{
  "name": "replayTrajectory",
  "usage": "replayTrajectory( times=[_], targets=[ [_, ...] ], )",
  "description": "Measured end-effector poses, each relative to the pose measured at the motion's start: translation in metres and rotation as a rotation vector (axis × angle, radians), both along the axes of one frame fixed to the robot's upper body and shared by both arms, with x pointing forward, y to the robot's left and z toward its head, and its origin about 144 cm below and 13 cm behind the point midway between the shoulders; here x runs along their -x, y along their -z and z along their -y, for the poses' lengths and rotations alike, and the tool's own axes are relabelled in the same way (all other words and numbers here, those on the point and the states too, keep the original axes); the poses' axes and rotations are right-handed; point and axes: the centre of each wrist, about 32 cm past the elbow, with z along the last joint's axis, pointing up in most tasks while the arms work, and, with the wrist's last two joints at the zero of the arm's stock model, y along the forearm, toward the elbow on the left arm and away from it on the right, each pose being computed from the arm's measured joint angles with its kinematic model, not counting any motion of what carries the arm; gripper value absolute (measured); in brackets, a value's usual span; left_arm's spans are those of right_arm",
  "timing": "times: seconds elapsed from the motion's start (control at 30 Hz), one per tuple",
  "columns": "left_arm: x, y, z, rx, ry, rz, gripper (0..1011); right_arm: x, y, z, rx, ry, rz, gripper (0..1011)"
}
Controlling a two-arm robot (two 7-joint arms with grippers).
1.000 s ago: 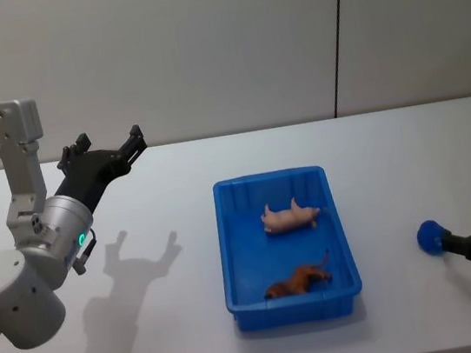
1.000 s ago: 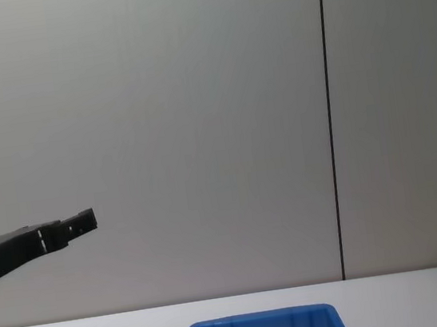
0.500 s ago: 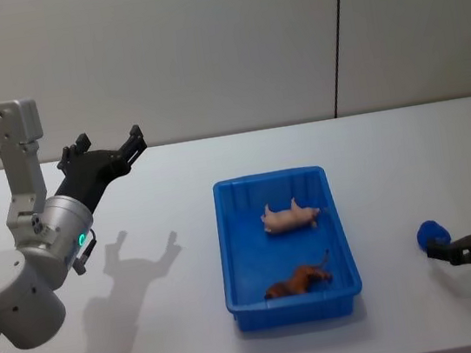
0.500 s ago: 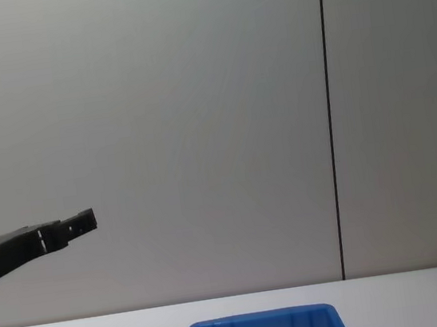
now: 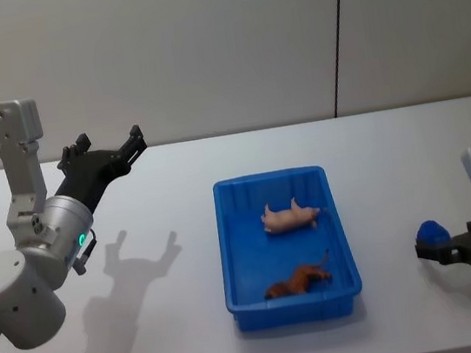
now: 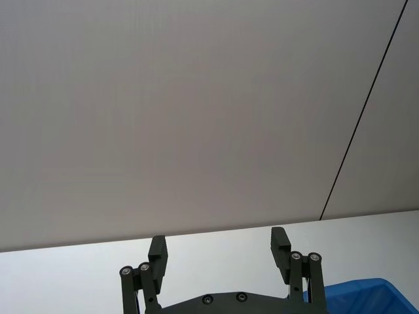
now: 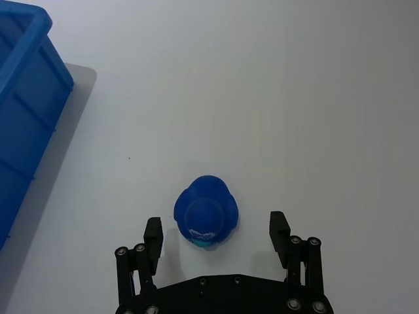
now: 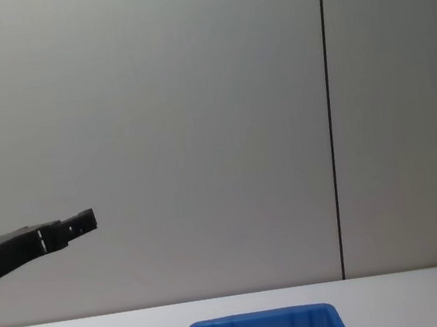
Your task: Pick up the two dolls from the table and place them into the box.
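Observation:
The blue box (image 5: pixel 226 248) stands mid-table (image 5: pixel 389 146). Inside it lie two dolls: a pale pink one (image 5: pixel 289 216) toward the far end and a brown one (image 5: pixel 298 281) near the front wall. A small rounded blue toy (image 5: pixel 430 232) sits on the table right of the box. My right gripper (image 5: pixel 436 247) is low at it and open; in the right wrist view the blue toy (image 7: pixel 206 209) lies partly between the fingers of the right gripper (image 7: pixel 216 227), untouched. My left gripper (image 5: pixel 110 140) hangs raised at the far left, open and empty.
The box's corner (image 7: pixel 19 98) lies well to one side of the blue toy, with bare white tabletop between. The box rim (image 8: pixel 259 319) shows low in the chest view, the left gripper (image 8: pixel 77 222) high to its left. A grey wall backs the table.
My right arm has come further into the head view, with the gripper staying low at the blue toy. The toy, the dolls and the left arm have not moved.

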Motion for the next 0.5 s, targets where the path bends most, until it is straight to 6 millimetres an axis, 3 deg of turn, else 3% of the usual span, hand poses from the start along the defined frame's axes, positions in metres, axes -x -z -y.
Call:
replayTrajectory(
  times=[0.2,0.5],
  targets=[
    [0.0,0.0,0.0,0.0,0.0,0.0,1001,-0.0031,0.0018,-0.0021,0.005,-0.003,0.003,1001],
    [0.0,0.0,0.0,0.0,0.0,0.0,1001,-0.0059,0.0029,-0.004,0.009,-0.006,0.007,807]
  ],
)
